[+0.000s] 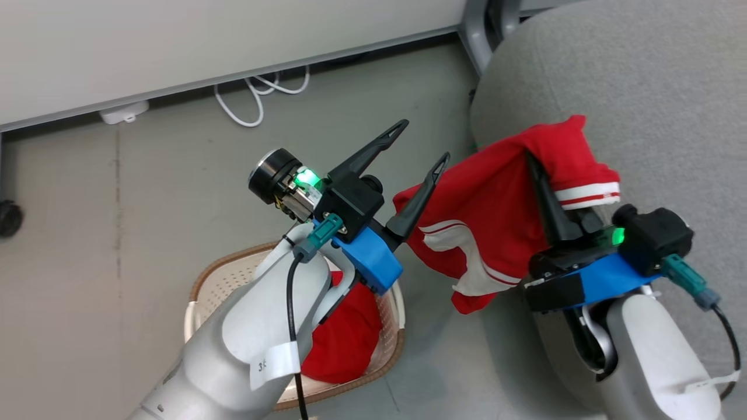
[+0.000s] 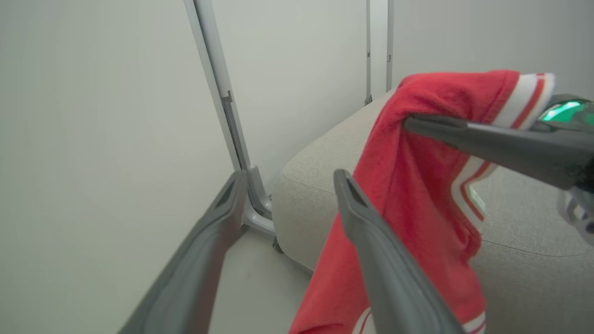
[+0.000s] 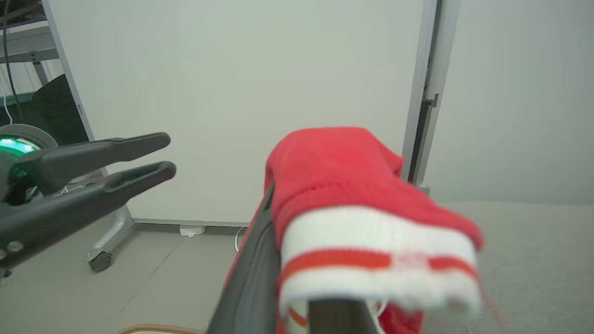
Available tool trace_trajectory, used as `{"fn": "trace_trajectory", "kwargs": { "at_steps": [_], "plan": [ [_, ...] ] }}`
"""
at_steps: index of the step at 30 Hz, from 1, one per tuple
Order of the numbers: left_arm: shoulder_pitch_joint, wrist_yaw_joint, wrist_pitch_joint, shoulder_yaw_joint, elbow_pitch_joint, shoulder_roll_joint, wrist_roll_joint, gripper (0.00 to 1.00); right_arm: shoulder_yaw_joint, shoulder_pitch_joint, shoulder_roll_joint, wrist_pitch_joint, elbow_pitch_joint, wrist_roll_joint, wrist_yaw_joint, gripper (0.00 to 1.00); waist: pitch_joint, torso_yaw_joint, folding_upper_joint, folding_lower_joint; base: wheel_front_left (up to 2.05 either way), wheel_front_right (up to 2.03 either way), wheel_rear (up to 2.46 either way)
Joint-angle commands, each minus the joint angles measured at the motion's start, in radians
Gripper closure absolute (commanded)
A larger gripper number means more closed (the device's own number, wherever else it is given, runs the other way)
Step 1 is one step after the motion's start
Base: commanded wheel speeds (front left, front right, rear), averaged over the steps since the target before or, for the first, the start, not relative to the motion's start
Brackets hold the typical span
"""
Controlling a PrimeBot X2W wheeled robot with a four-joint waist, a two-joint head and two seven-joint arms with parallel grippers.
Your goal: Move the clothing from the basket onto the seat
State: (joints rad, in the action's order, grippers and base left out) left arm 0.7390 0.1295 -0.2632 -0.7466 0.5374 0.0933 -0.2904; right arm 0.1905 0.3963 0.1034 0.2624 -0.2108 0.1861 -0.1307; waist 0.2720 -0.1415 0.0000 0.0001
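- From the head view we get the whole layout. The left gripper (image 1: 425, 140) is spread wide and empty above the floor (image 1: 146, 192), and its forearm crosses the basket (image 1: 213, 279). The right gripper (image 1: 532, 158) holds the striped garment (image 1: 496, 204) up at the left edge of the seat (image 1: 642, 87).
- That view also gives us the 2nd garment (image 1: 344, 341), a red heap lying in the basket and partly covered by the left forearm.
- The right wrist view brings the white cuff with its 1 red stripe up close. It is draped over that gripper's 2 fingers, which are pressed together on the fabric. A sliver of the basket's woven rim sits at the bottom edge.
- The left wrist view shows the striped garment from the side, folded over 1 dark finger of the right gripper and hanging down past the seat's rounded corner.
- The right gripper's tips are buried in cloth, so we cannot see the pinch point itself.
- We cannot tell whether the left gripper's nearer finger touches the striped garment; in the head view its tip is just beside the red edge.
- We cannot tell whether the garment's upper part rests on the cushion or hangs above it.
- The floor is smooth and grey. A pale wall panel (image 1: 175, 46) has a white cable (image 1: 257, 102) looped at its foot, beside a white plug block (image 1: 124, 111). A black caster (image 1: 9, 217) sits at the left edge, and a grey metal post (image 2: 222, 93) stands next to the seat.
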Motion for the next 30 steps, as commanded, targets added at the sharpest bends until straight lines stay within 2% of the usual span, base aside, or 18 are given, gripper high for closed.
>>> {"fn": "trace_trajectory", "kwargs": {
  "at_steps": [1,13,24,30],
  "plan": [
    [-0.006,0.001,-0.002,-0.007,-0.007,0.006,0.006,0.00,-0.024,-0.014,0.001,0.004,0.016,-0.001,0.000,1.00,0.024,-0.035,0.0000,-0.0001,0.00,0.00,0.00],
    [-0.011,0.001,-0.003,-0.064,-0.010,0.007,-0.001,0.00,-0.147,-0.074,-0.024,0.004,0.074,-0.004,0.000,1.00,0.055,-0.131,0.0000,-0.0001,0.00,0.00,0.00],
    [-0.018,0.001,-0.003,-0.063,-0.018,0.011,-0.003,0.00,-0.173,-0.101,-0.038,0.004,0.091,-0.017,0.000,1.00,0.053,-0.150,0.0000,-0.0001,0.00,0.00,0.00],
    [0.006,0.001,-0.003,-0.055,-0.033,0.017,0.016,0.00,-0.190,-0.027,-0.023,0.004,0.128,-0.032,0.000,1.00,0.087,-0.142,0.0000,-0.0001,0.00,0.00,0.00]
  ]
}}
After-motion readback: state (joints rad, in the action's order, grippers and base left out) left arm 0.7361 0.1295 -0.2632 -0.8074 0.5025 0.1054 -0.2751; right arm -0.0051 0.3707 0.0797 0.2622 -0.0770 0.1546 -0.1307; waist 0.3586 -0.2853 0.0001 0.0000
